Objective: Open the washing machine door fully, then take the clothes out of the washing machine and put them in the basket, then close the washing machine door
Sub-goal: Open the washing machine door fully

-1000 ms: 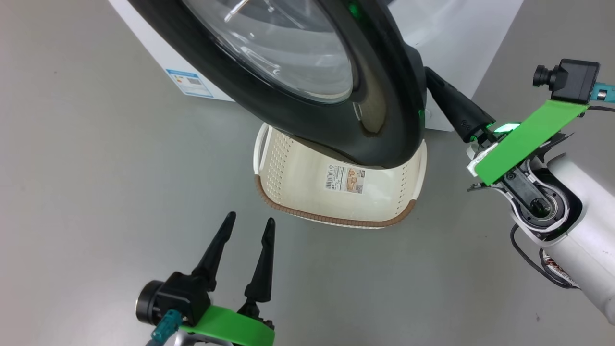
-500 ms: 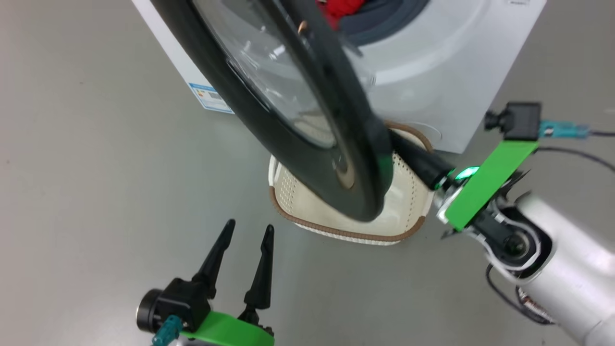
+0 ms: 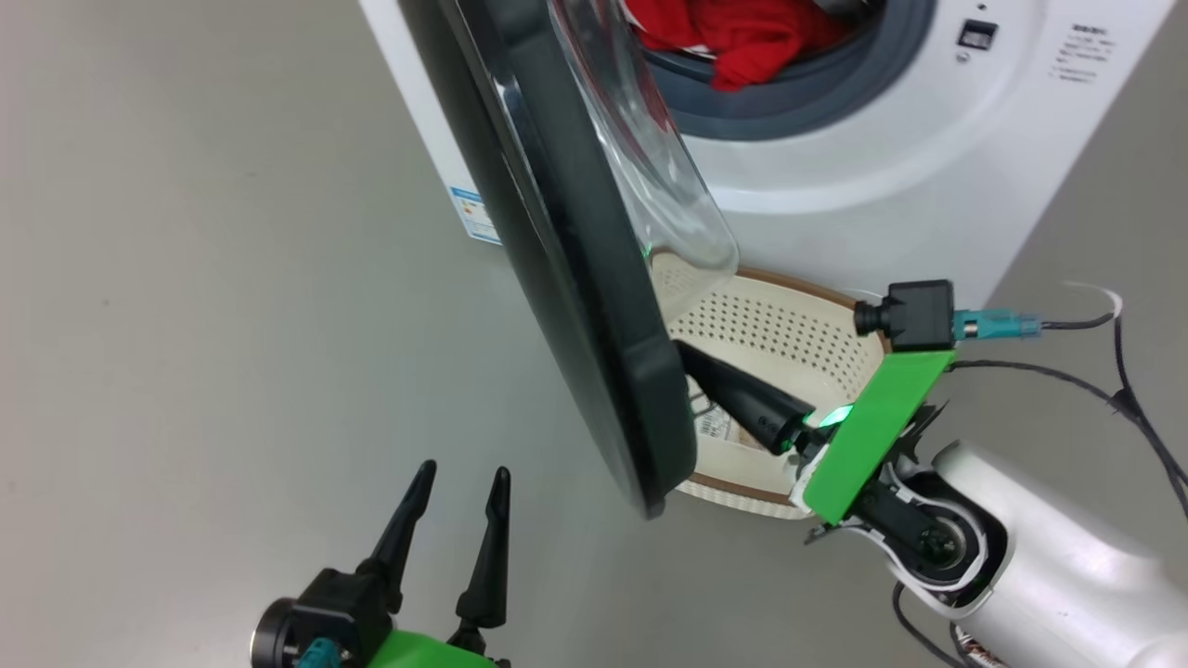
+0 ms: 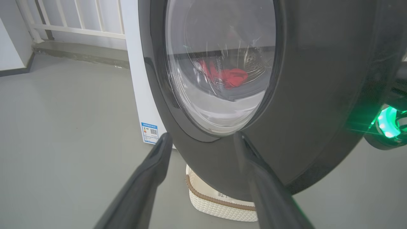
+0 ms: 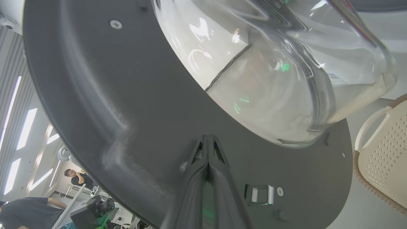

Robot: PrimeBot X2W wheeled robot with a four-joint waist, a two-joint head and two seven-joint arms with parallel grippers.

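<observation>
The washing machine [image 3: 835,176] stands white at the top right, with the red clothes [image 3: 733,37] lying in its grey-ringed mouth. The washing machine door [image 3: 594,306] hangs out edge-on, its glass bowl [image 3: 659,176] facing the machine. My right gripper [image 3: 689,357] is shut, its tips pressed on the door's black inner face [image 5: 133,105] below the bowl [image 5: 286,79]. The cream basket [image 3: 770,320] sits on the floor under the door and the right gripper. My left gripper [image 3: 461,473] is open and empty, in front of the door's outer face [image 4: 318,95]; the clothes [image 4: 230,77] show through the glass.
A blue label [image 4: 149,132] marks the machine's side. The basket [image 4: 219,203] peeks out under the door and its handle [image 5: 369,127] lies right of the door. A person [image 5: 76,178] stands past the door's edge. Grey floor spreads to the left.
The head view has shifted. The door has swung wider, from facing the camera to edge-on, with the shut right gripper staying on its inner side. The left gripper stays open.
</observation>
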